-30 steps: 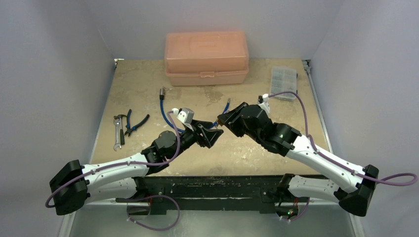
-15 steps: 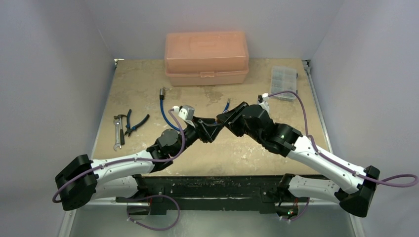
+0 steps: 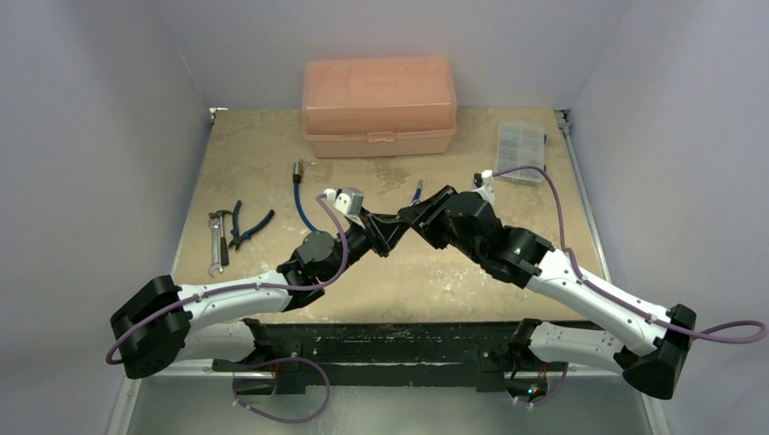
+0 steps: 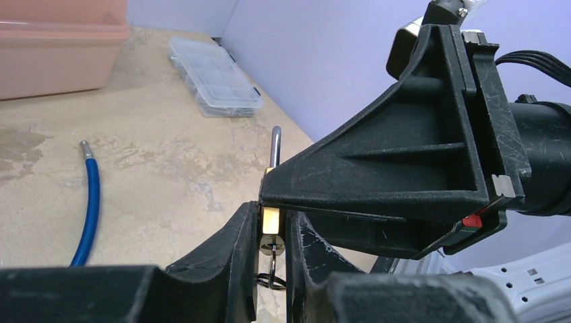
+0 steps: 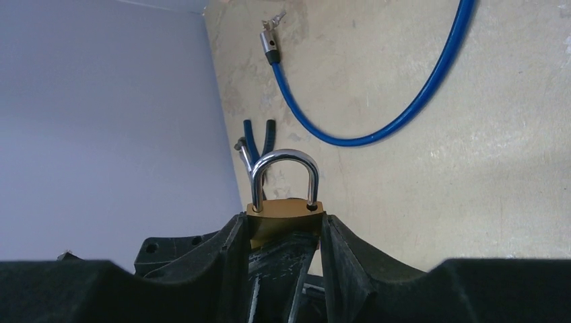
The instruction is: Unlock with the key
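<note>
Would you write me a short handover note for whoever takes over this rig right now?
Right gripper: jaws shut on the brass padlock, held in mid-air with its shackle pointing up.
Left gripper: jaws closed on the padlock's body, with the key between the fingers at the padlock's underside, apparently in the keyhole.
Done: padlock picked up, key brought to the lock.
Left: turn the key. The shackle looks shut, with both legs in the body.
</note>
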You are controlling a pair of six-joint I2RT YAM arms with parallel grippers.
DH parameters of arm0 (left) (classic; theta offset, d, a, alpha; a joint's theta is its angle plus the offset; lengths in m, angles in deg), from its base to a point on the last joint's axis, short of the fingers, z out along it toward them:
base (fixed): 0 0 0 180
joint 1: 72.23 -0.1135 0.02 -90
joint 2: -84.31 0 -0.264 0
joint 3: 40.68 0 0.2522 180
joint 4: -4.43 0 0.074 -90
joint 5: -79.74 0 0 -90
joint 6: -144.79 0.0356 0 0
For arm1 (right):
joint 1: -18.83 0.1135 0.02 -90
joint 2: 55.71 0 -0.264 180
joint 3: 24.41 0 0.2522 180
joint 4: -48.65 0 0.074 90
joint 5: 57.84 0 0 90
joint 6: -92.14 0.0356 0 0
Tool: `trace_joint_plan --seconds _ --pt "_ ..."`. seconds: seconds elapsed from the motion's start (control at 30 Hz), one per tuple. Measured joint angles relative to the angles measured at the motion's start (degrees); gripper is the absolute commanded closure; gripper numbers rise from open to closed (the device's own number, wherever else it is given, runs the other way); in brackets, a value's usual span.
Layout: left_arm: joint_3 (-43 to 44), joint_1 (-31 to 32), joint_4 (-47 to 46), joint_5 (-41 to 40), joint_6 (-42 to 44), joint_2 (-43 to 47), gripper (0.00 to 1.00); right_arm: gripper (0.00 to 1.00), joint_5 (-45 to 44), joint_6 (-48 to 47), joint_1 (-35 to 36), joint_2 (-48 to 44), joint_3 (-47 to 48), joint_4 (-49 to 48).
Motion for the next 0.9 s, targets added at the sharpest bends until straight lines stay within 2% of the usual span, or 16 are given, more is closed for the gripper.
trace_joint_plan --seconds 0.03,0.07,0.1,0.17,0.2,0.23,0.27,0.43,0.7,0.9 --pt "0.02 -0.02 0.00 0.04 0.02 -0.04 1.00 0.99 0.00 -0.24 -0.02 -0.15 -0.24 -0.31" --pt "0.02 -0.02 -0.02 0.04 0.02 -0.04 1.00 0.88 0.00 -0.61 -0.02 -0.44 -0.68 -0.85" --pt "0.02 -0.02 0.02 0.15 0.02 -0.04 1.00 0.72 0.07 -1.03 -0.02 -0.76 -1.18 -1.42" --pt "0.02 -0.02 0.11 0.35 0.02 -0.02 1.00 0.31 0.26 -1.97 -0.04 -1.44 -2.34 -2.99" --pt "0.02 -0.02 0.26 0.50 0.02 -0.02 1.00 0.15 0.28 -2.34 -0.04 -1.66 -2.69 -3.41" --pt "0.02 -0.02 0.48 0.61 0.00 0.02 1.00 0.05 0.59 -2.97 -0.04 -1.81 -3.04 -4.02" --pt "0.02 -0.07 0.83 0.63 0.00 0.11 1.00 0.02 1.36 -3.96 0.00 -1.92 -3.28 -4.50" --pt "0.00 -0.35 3.52 1.44 0.20 1.73 1.00 0.02 1.38 -7.69 0.46 -1.92 -3.37 -5.38" --pt "0.00 -0.35 6.95 4.46 1.64 3.52 1.00 0.10 -1.97 -6.75 0.46 -0.37 -2.43 -0.35" --pt "0.00 -0.35 8.02 6.99 2.23 3.52 1.00 0.22 -3.96 -5.55 0.46 0.28 -1.57 1.33"
